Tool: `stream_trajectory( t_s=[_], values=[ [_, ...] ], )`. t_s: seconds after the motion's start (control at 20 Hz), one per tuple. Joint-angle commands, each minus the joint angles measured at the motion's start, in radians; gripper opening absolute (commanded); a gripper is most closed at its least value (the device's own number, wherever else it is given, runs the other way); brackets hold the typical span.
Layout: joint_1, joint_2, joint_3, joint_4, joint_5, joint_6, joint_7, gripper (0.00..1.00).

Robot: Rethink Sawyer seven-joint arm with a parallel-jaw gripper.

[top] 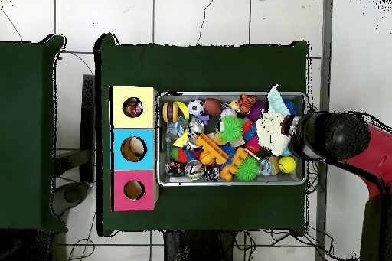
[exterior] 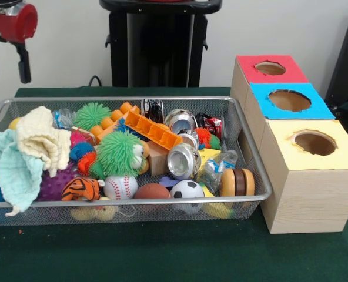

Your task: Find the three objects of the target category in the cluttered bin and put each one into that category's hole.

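The gripper (exterior: 8,66), fingers parted and holding nothing, hangs above the end of the cluttered bin (exterior: 253,167) opposite the three boxes (exterior: 303,176), probably positioned to search.

We see the bin (exterior: 253,170) as silver wire mesh with a smooth metal rim; shiny metal cans (exterior: 183,160); soft waffle-textured cloths (exterior: 42,141); spiky rubbery green balls (exterior: 118,151); a glossy soccer ball (exterior: 187,189); pale wood-grain boxes (exterior: 309,197) with matt coloured paper tops; matt green tablecloth (exterior: 162,252)
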Motion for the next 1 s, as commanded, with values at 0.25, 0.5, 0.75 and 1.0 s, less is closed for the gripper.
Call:
stream_trajectory(
  t_s=[0.25,0.5,0.75,1.0],
  values=[
    [0.105,-0.013,-0.02,0.159,0.105,0.145,0.209,1.0],
    [0.145,0.0,-0.036,0.205,0.15,0.047,0.248,1.0],
    [0.181,0.038,-0.059,0.265,0.151,-0.085,0.274,1.0],
    [0.187,0.114,-0.081,0.295,0.105,-0.189,0.236,1.0]
  ],
)
